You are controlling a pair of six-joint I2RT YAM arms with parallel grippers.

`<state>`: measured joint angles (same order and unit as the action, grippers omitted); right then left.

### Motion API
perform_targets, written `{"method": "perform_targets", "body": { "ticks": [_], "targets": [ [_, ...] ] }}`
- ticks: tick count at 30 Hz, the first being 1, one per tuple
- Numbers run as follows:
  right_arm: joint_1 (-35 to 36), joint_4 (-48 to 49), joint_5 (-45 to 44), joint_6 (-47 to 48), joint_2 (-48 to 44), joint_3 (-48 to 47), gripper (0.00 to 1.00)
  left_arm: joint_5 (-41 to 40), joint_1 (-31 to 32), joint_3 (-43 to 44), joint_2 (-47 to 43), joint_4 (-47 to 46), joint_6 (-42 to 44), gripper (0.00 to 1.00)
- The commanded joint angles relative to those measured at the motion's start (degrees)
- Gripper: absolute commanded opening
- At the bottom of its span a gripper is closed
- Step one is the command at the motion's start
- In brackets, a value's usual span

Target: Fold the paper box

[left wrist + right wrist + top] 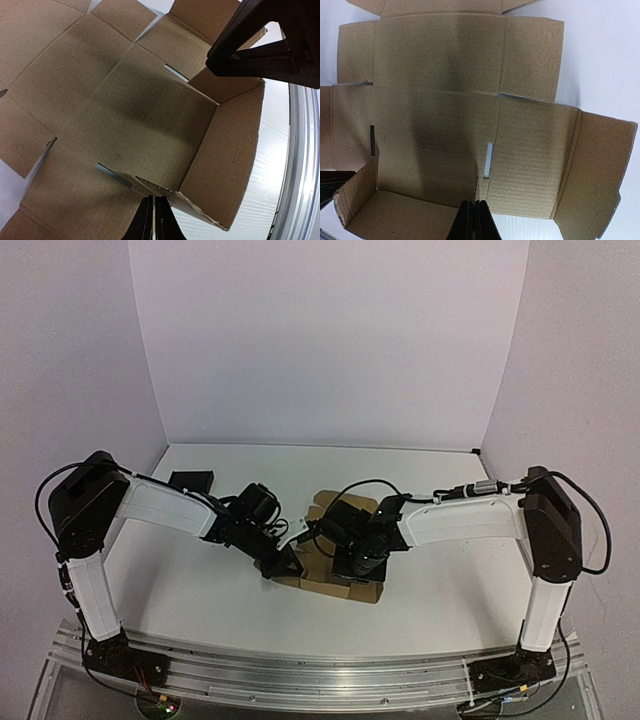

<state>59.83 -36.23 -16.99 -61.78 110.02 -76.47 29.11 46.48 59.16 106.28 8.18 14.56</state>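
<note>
Paper box is being supported on the table, around the table's middle, nearer its front edge. Plain brown corrugated cardboard, matte, die-cut, with creased fold lines and narrow slots. Most panels are being seen flat on the table. One wall and an end flap are being stood upright, forming a corner, open side up. Long axis can't be told, as it's being covered by the arms.

Left gripper: jaws together, tips being pressed at the raised flap's ragged edge.

Right gripper: jaws together at a flap edge. Whether cardboard is being pinched can't be told.

Small black rectangular object is being seen at the table's far left.
</note>
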Motion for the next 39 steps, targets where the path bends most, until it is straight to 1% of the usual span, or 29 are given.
{"method": "perform_targets", "body": {
  "ticks": [1,10,13,14,17,19,22,31,32,35,39],
  "targets": [
    [0.24,-0.46,-1.88,-1.43,-3.05,0.84,0.01,0.69,-1.98,3.83,-3.01,4.29,2.37,0.05],
    [0.20,-0.50,-3.48,-2.57,-4.48,2.40,0.00,-0.81,-7.26,5.08,-9.14,11.43,1.34,0.15],
    [0.21,-0.47,-3.65,-2.55,-4.47,2.38,0.00,-4.21,-10.06,5.09,-10.70,13.43,-0.78,0.18],
    [0.20,-0.49,-3.66,-2.55,-4.55,2.45,0.00,-6.14,-11.30,5.03,-10.88,14.25,-1.64,0.20],
    [0.20,-0.43,-3.66,-2.55,-4.73,2.72,0.00,-8.93,-13.49,4.74,-10.55,15.78,-5.48,0.34],
    [0.20,-0.49,-3.80,-2.45,-4.88,2.77,0.00,-8.39,-13.64,4.99,-9.46,17.37,-8.19,0.41],
    [0.22,-0.50,-3.90,-2.26,-4.90,2.53,0.00,-4.45,-13.65,5.37,-7.38,18.89,-11.98,0.46],
    [0.22,-0.46,-3.71,-2.22,-5.01,2.42,0.01,2.80,-13.55,5.31,-3.01,18.35,-15.90,0.46],
    [0.24,-0.48,-3.62,-2.12,-4.80,2.23,0.01,3.42,-13.52,5.21,-2.62,18.10,-16.15,0.45],
    [0.20,-0.45,-2.95,-1.99,-4.11,1.76,0.02,5.14,-13.26,5.47,-1.40,18.18,-16.75,0.38],
    [0.21,-0.42,-2.66,-2.07,-3.83,1.55,0.02,8.14,-11.36,7.02,-1.70,18.42,-17.01,0.37]
  ]
}}
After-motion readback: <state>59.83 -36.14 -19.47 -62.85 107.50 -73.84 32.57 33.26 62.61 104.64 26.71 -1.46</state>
